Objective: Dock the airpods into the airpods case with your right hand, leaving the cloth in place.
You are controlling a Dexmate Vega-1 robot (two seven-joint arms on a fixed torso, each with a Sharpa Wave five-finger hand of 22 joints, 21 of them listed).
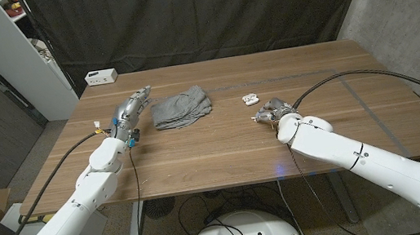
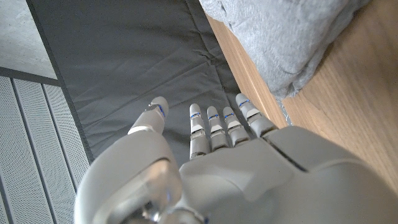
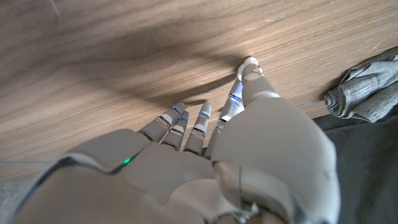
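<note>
White airpods case (image 1: pixel 250 98) sits on the wooden worktop (image 1: pixel 223 153), right of centre in the head view, lid apparently up. Too small to tell whether the other airpod lies in it or beside it; one earbud is in the right hand.

Grey cloth (image 1: pixel 182 108) lies bunched left of centre, well apart from the case, with bare wood between them.

Right hand (image 1: pixel 268 111) is just below and slightly right of the case in the frame, near it but apparently not touching. In the right wrist view the fingers (image 3: pixel 181 122) reach out over bare wood, a small white earbud pinched between thumb and index fingertips: reads as closed and holding.

Left hand (image 1: pixel 133 108) stands at the cloth's left edge, fingers extended toward the upper right of the frame, holding nothing; left wrist view shows the fingers (image 2: pixel 214 127) straight and free, the cloth to one side.

Key relation: the case lies up-frame and a little left of the right hand, away from the robot. The right hand is much the nearer; the left is beyond the cloth. The case's long axis appears to run roughly left-right in the frame, though it is small.

Judgement: the coming move is a short forward reach, away from the cloth, so little risk of disturbing it.
</note>
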